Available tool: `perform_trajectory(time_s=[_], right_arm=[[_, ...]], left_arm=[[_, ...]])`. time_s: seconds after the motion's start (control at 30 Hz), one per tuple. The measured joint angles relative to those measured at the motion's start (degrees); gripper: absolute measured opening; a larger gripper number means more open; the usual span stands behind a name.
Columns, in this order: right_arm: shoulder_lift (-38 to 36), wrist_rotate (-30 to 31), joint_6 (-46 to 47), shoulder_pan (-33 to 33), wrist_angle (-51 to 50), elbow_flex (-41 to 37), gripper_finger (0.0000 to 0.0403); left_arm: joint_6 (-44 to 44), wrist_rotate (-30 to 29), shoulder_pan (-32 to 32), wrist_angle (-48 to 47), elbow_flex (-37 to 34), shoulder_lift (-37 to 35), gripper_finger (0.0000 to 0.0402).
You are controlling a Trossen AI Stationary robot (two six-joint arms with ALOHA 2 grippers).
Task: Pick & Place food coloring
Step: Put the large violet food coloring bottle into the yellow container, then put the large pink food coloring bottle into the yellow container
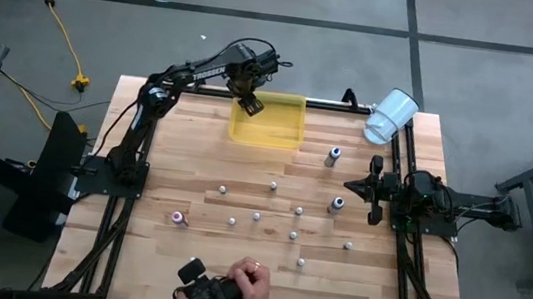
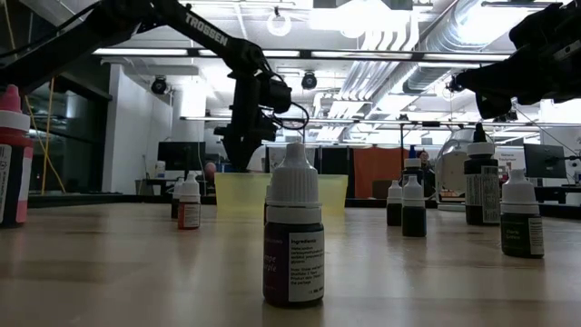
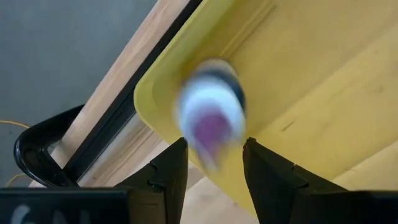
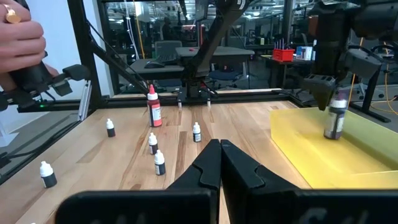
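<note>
Nearest, most food coloring (image 1: 297, 211) bottles stand scattered on the desk (image 1: 163, 259) unpicked, the right gripper (image 1: 375, 190) waits beside them with fingers together, and beyond, the left gripper (image 1: 249, 104), fingers apart, hovers over one bottle (image 4: 336, 118) seemingly dropping into the yellow tray (image 1: 283, 133).

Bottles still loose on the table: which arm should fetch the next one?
Probably the right. The right gripper, jaws shut and empty, sits beside a dark bottle, while the left gripper is over the yellow tray, jaws open, with a bottle blurred below them.
</note>
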Motion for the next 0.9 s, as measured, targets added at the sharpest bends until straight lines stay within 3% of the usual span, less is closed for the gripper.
perform_trajectory(time_s=[0.37,0.77,0.9], right_arm=[[-0.02,0.01,0.00,-0.02,0.00,0.00,0.0000],[0.00,0.02,0.00,0.01,0.00,-0.01,0.0000],[-0.02,-0.01,0.00,0.00,0.00,0.00,0.0000]], left_arm=[[-0.46,-4.73,0.00,-0.72,0.39,0.31,0.0145],[-3.51,-4.51,-1.79,-12.87,12.14,-0.92,0.0145],[-5.81,-2.54,-3.97,-15.81,13.02,-3.76,0.0145]])
